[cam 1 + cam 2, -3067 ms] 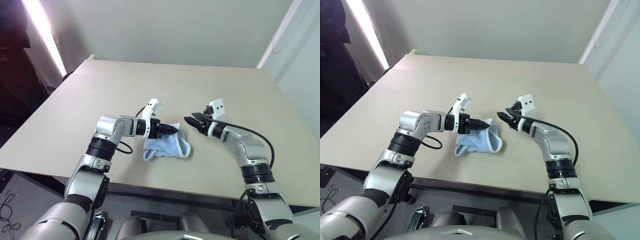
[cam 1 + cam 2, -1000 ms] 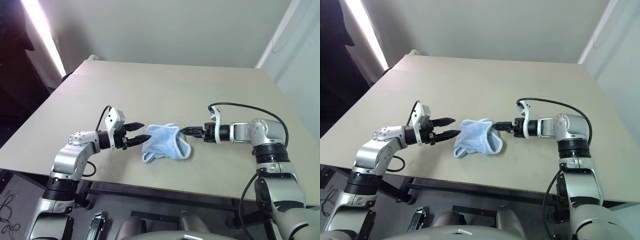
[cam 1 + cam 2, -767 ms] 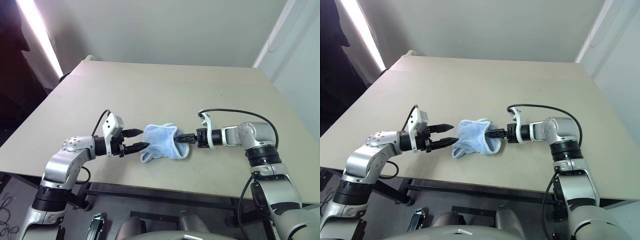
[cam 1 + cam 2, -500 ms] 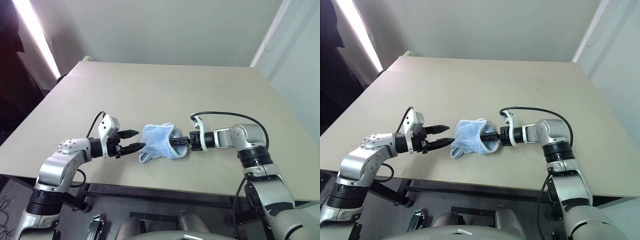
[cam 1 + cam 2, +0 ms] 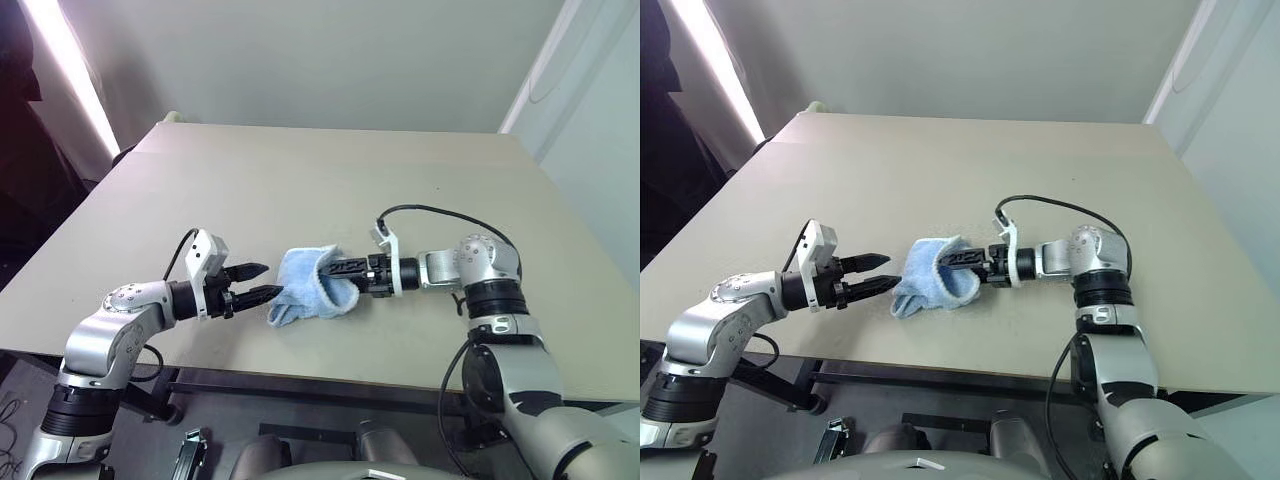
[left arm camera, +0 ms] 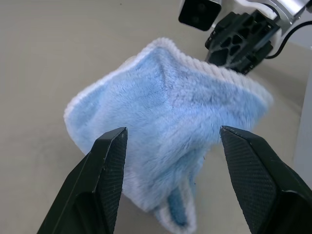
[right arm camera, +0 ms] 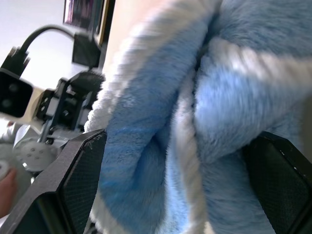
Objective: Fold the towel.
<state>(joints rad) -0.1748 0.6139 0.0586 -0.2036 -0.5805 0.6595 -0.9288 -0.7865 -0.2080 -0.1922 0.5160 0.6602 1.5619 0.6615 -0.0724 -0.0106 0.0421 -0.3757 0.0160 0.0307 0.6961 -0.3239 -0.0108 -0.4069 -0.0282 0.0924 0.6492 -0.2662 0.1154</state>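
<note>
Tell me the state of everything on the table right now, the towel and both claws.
towel: bunched in a loose heap on the table, not folded flat.
left claw: open, beside the towel, holding nothing.
right claw: open wide, fingers pushed into the towel's folds.

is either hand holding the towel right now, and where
Neither grips it: the right hand is open, pushed into the towel folds; the left hand is open beside it.
</note>
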